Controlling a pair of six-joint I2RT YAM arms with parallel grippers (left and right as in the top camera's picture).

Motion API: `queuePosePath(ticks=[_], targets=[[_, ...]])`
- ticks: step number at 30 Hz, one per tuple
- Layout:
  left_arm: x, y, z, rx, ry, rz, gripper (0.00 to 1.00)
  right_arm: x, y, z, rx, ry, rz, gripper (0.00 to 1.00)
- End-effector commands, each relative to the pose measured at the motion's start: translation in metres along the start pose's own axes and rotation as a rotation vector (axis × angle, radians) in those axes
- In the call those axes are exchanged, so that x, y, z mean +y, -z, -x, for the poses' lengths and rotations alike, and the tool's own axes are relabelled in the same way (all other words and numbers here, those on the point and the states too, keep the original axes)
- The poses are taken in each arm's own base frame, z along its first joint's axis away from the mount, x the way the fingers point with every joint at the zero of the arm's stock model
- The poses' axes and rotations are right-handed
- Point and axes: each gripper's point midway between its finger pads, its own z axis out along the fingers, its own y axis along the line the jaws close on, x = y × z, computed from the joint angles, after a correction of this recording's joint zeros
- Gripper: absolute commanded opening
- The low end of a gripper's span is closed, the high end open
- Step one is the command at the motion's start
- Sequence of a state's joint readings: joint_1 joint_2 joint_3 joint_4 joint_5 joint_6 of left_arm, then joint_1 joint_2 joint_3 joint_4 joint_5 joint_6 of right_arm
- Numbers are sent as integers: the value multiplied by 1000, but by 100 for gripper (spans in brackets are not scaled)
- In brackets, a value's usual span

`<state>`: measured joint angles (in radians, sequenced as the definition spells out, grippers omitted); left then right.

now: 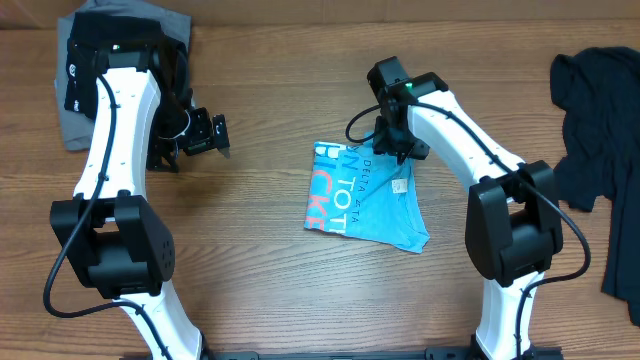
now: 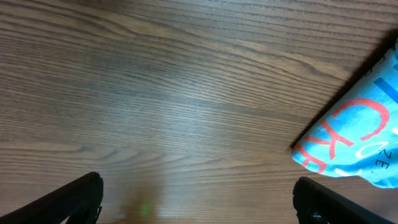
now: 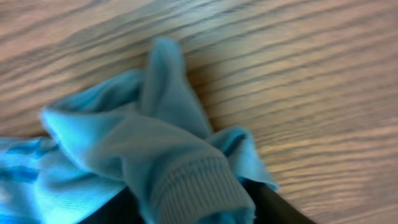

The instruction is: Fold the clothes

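Up at the far edge of the light-blue T-shirt, nipping bunched cloth between the right fingers, much nearer than the wide-spread left fingers off across the desk.

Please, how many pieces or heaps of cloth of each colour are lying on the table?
Light-blue T-shirt: 1
Grey garment: 1
Black: 2, namely the black heap at the right edge (its pieces cannot be told apart) and the black piece on the grey garment
Total: 4
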<state>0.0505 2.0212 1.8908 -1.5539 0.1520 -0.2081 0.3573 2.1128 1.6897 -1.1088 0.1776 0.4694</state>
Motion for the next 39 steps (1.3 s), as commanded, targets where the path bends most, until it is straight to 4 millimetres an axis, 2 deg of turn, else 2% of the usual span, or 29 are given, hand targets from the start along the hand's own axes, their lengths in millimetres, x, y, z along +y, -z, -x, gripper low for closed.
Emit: queuePosePath(ticks=[1, 4, 6, 12, 17, 19, 20, 22, 23, 25, 26, 28, 32, 35, 39], targets=[[1, 3, -2, -7, 6, 5, 100, -21, 1, 11, -18, -36, -31, 37], [1, 3, -2, -8, 6, 4, 100, -34, -1, 14, -7, -65, -40, 28], [1, 3, -2, -8, 6, 4, 100, -42, -2, 15, 5, -84, -43, 25], [1, 3, -2, -8, 6, 4, 100, -57, -10, 13, 39, -123, -37, 26], [1, 3, -2, -8, 6, 4, 100, -63, -36, -6, 74, -123, -55, 27], [1, 3, -2, -8, 6, 4, 100, -66, -45, -15, 92, -122, -65, 47], [1, 3, -2, -8, 6, 4, 100, -69, -49, -21, 105, -132, -77, 61], [1, 3, -2, -8, 6, 4, 100, -72, -50, -24, 115, -147, -90, 76], [1, 3, -2, -8, 6, 4, 100, -74, -49, -25, 118, -151, -99, 79], [1, 3, -2, -8, 6, 4, 100, -83, -43, -24, 116, -165, -131, 90], [1, 3, -2, -8, 6, 4, 100, -88, -40, -22, 114, -184, -152, 91], [1, 3, -2, -8, 6, 4, 100, -100, -27, -18, 115, -222, -200, 92], [1, 3, -2, -8, 6, 4, 100, -108, 2, -11, 131, -258, -206, 93], [1, 3, -2, -8, 6, 4, 100, -103, 27, -9, 149, -260, -156, 95], [1, 3, -2, -8, 6, 4, 100, -94, 49, -25, 222, -252, -91, 98]])
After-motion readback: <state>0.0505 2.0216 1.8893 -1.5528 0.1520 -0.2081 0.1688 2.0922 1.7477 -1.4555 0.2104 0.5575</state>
